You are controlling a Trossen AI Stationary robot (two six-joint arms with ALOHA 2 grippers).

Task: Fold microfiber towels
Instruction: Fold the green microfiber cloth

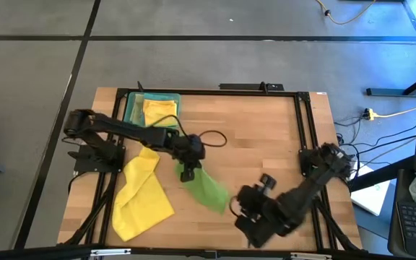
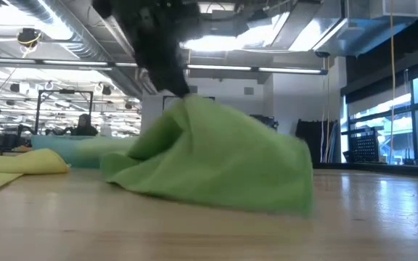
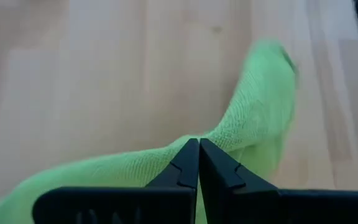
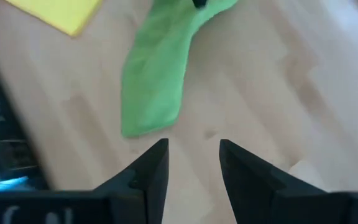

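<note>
On wooden table (image 1: 266, 137), green towel (image 1: 206, 189), yellow towel (image 1: 141, 196)

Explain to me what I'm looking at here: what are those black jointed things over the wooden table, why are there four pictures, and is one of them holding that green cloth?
The black things are two robot arms, each ending in a two-finger gripper. The four pictures show one moment from four cameras: one above the table, one at table-top height, and one on each arm's wrist.

On the wooden table lie a bright green towel and a yellow towel. At the back stands a teal tray with another yellow cloth in it.

The left gripper is shut on the green towel: its wrist camera shows the two dark fingers pressed together with green fabric bunched at the tips, and the low camera shows the cloth peaked up under it.

The right gripper hangs over bare wood near the towel's far end, fingers apart, holding nothing.
</note>
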